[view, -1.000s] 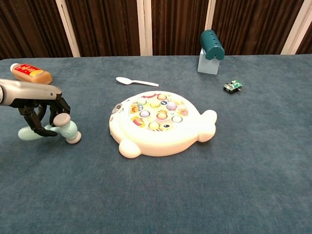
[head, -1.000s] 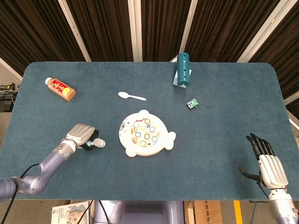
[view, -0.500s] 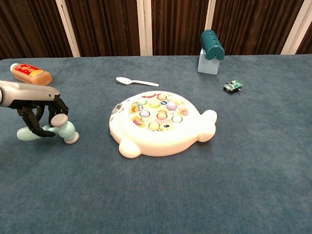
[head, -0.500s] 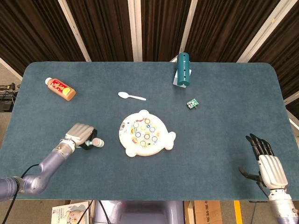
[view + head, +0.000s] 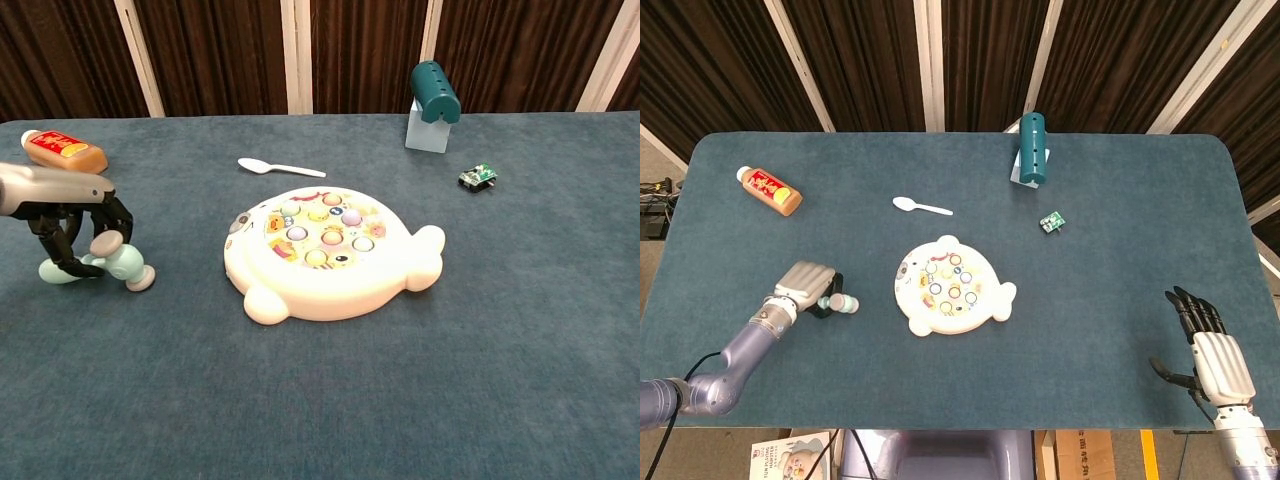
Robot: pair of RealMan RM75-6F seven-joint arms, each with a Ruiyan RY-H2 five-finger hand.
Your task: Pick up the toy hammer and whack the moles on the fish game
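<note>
The pale teal toy hammer (image 5: 840,303) (image 5: 125,262) is low over the cloth, left of the white fish game (image 5: 953,285) (image 5: 330,250) with its ring of coloured moles. My left hand (image 5: 805,285) (image 5: 62,205) sits over the hammer's handle with its fingers curled around it, and the pink-faced head pokes out toward the game. Whether the hammer touches the cloth is unclear. A clear gap separates the hammer from the game. My right hand (image 5: 1215,355) is held above the table's front right corner, fingers spread, holding nothing; only the head view shows it.
A sauce bottle (image 5: 770,190) (image 5: 65,150) lies at the far left. A white spoon (image 5: 922,207) (image 5: 280,167) lies behind the game. A teal cylinder on a white block (image 5: 1032,148) (image 5: 435,85) stands at the back, with a small green part (image 5: 1051,221) (image 5: 478,177) near it.
My left hand has drawn the hammer a little to the left, away from the fish game. The right hand and the other objects have not moved.
</note>
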